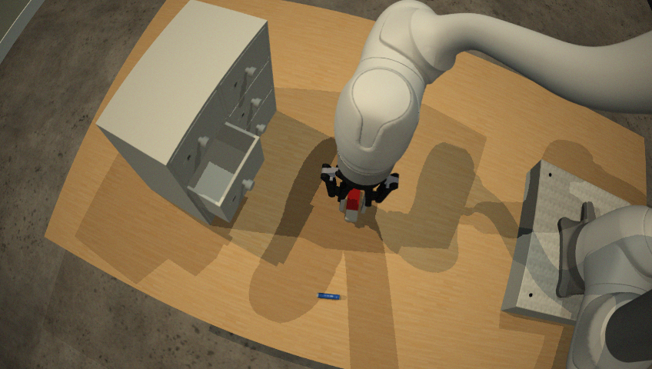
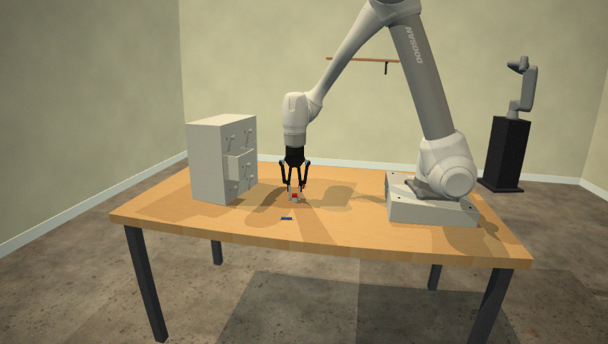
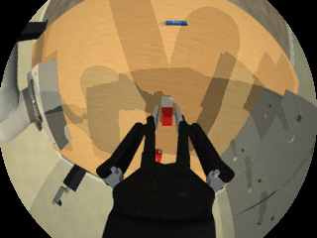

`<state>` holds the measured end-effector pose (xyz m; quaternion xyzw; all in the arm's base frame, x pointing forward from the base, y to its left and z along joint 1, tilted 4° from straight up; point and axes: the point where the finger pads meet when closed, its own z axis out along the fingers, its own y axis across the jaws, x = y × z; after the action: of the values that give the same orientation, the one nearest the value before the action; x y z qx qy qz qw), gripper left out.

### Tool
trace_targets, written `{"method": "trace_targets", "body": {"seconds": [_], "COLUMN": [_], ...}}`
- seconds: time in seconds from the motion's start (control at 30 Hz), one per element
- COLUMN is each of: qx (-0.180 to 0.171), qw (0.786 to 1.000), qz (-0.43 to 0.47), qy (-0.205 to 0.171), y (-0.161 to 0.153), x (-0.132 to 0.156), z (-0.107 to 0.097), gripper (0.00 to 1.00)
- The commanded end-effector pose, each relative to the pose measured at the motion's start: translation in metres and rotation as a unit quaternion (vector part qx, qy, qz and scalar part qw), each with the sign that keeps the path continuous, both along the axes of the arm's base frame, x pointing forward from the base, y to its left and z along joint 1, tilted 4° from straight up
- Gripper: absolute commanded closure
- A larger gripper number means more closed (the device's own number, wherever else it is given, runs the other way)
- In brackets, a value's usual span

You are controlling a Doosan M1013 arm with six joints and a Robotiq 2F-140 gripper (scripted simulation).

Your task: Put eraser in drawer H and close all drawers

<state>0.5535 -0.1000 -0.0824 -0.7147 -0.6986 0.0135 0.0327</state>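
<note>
The eraser [image 1: 352, 201] [image 2: 294, 196] [image 3: 167, 117], a red and white-grey block, is low at the table between my fingertips. My gripper [image 1: 352, 207] [image 2: 294, 197] [image 3: 166, 110] points down, partly open, with narrow gaps showing beside the eraser in the wrist view. The small grey chest [image 1: 183, 78] [image 2: 206, 162] [image 3: 277, 149] stands upright at the left in the top and exterior views. One drawer [image 1: 252, 157] [image 2: 234, 168] in its near column, at middle height, is pulled out; its visible inside is empty. The other visible drawers look pushed in. The drawer letters are too small to read.
A small blue cylinder [image 1: 328, 296] [image 2: 286, 218] [image 3: 176, 23] lies towards the table's near edge. A small red object [image 2: 303, 185] [image 3: 158, 155] is behind my fingers in the exterior view. The arm's base block [image 1: 526, 256] [image 2: 426, 213] is at the right.
</note>
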Motion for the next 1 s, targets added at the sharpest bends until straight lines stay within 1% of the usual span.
{"method": "trace_targets", "body": {"seconds": [0.0, 0.33, 0.37, 0.97], "qx": [0.0, 0.0, 0.0, 0.0], "qw": [1.0, 1.0, 1.0, 1.0], "qz": [0.0, 0.0, 0.0, 0.0], "qy": [0.0, 0.0, 0.0, 0.0], "y": [0.0, 0.0, 0.0, 0.0], "x": [0.0, 0.0, 0.0, 0.0], "z": [0.0001, 0.0001, 0.0001, 0.0001], "gripper": [0.77, 0.77, 0.89, 0.89]}}
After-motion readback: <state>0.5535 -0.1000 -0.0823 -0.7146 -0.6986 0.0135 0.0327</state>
